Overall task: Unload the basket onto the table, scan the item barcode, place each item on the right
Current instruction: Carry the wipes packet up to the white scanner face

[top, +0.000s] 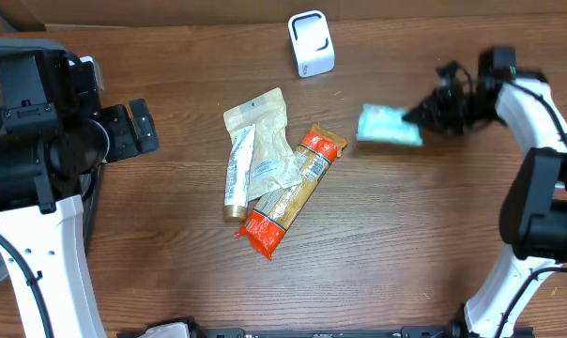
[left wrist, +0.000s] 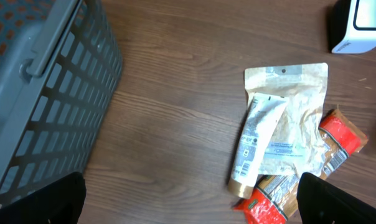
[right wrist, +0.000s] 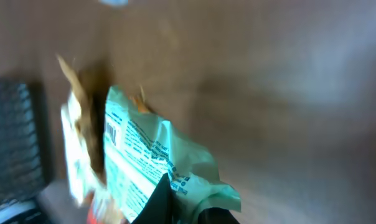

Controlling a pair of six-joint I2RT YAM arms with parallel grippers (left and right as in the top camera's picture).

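1. Right end effector is clamped on one edge of the teal packet. The right wrist view is blurred but shows the packet's printed face.
2. Teal packet location: about 4 o'clock from the white scanner and apart from it, and about 2 o'clock from the pile at the centre of the bench.
3. Pile contents: pouch, white tube lying on it, and orange-red packet at its 4 o'clock side.
4. Left end effector stands wide open at 9 o'clock and grips nothing.
5. Grey basket fills the 9 o'clock side of the left wrist view.
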